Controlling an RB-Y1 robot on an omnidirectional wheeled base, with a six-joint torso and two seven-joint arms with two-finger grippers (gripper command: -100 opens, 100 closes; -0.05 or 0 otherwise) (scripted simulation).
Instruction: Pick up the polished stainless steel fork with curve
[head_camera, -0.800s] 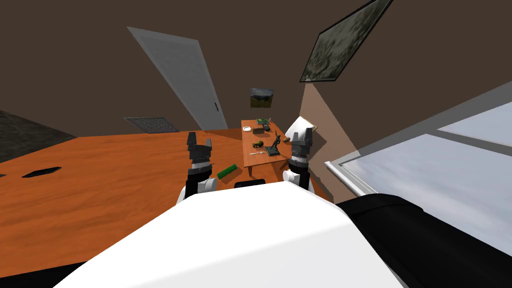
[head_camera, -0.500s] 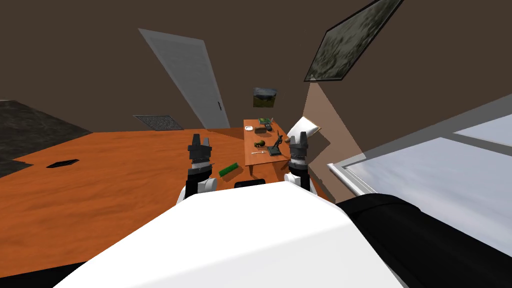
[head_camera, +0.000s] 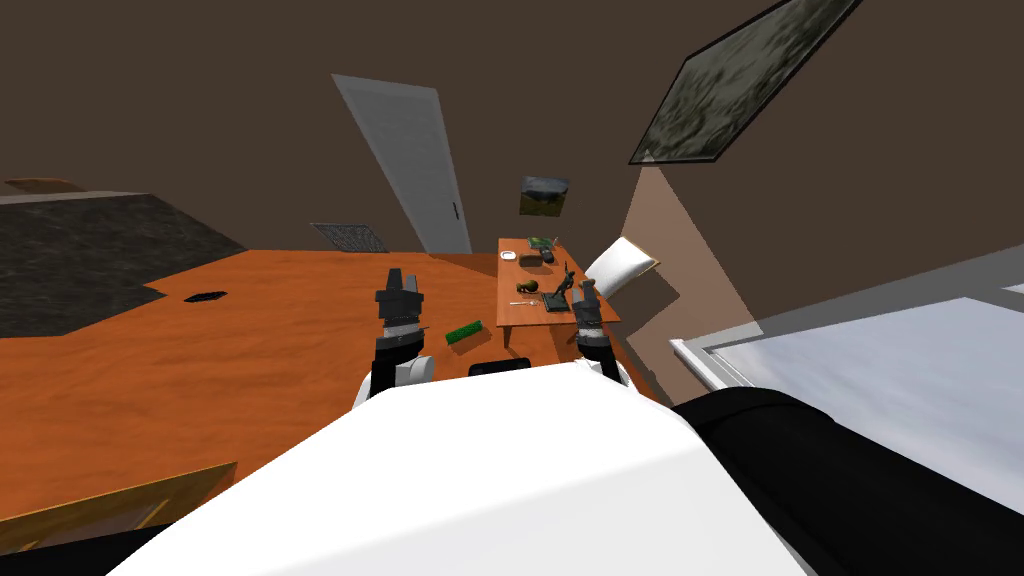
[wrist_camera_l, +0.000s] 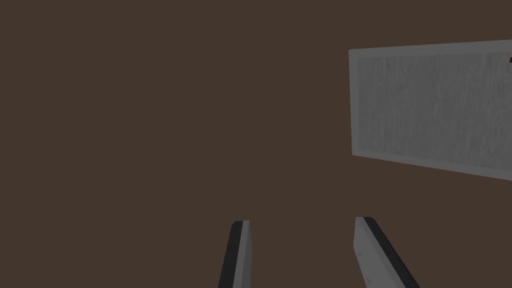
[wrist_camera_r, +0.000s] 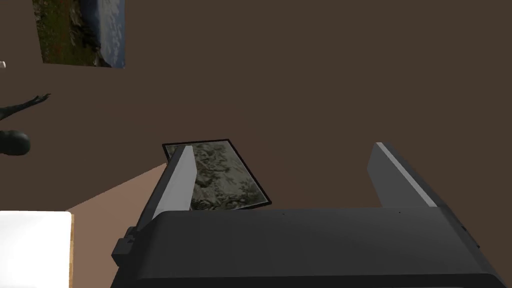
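A thin pale sliver, probably the fork (head_camera: 524, 303), lies near the front edge of the small wooden table (head_camera: 507, 318), at nine o'clock from the right gripper (head_camera: 587, 291) and three o'clock from the left gripper (head_camera: 400, 282). Both jaws stand spread and hold nothing.

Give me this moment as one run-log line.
stage: pre-grasp | fork: lying on table, not held | left pincer: open, empty | right pincer: open, empty
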